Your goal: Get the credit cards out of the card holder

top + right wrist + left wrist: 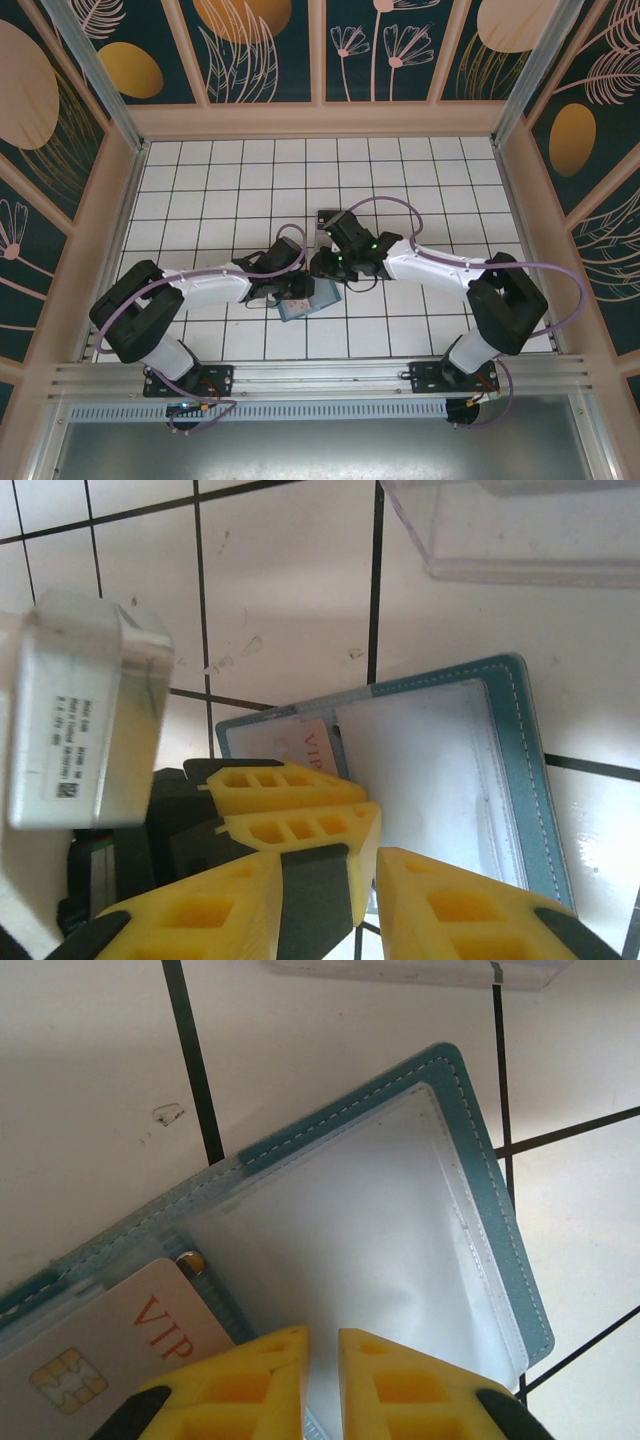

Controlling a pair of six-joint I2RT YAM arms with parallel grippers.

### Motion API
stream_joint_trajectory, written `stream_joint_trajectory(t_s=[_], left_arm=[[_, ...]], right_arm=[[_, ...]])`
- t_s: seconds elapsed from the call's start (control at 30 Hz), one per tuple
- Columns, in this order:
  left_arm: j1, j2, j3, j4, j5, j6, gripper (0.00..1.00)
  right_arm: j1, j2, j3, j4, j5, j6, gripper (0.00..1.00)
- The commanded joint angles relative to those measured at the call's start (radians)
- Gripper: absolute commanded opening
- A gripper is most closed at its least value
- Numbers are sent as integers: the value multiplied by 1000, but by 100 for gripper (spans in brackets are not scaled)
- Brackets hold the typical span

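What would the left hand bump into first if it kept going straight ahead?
Most likely the card holder: its clear pocket lies directly ahead of the left hand, perhaps already touching.

left hand (322, 1338) and right hand (335, 880) crowd card holder (470, 1160), clear tray (520, 540) just beyond, open tiled table (250, 170) farther out

Both arms are reaching inward over the white-tiled table (210, 180), meeting near its middle. The left gripper (296, 287) is overlapping the left end of the teal card holder (314, 303), which is lying flat; the right gripper (328, 267) is hanging just beyond it.
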Motion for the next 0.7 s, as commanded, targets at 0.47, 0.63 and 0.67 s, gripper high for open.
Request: stream_joint_trajectory(t_s=[0.47, 0.63, 0.67], left_arm=[[5, -67, -52, 45, -20, -11, 7], [4, -116, -59, 3, -53, -9, 7], [4, -128, -59, -9, -60, -8, 7]], right_arm=[[-11, 98, -61, 108, -105, 94, 16], [-11, 137, -48, 126, -134, 105, 15], [-12, 145, -45, 128, -137, 105, 15]])
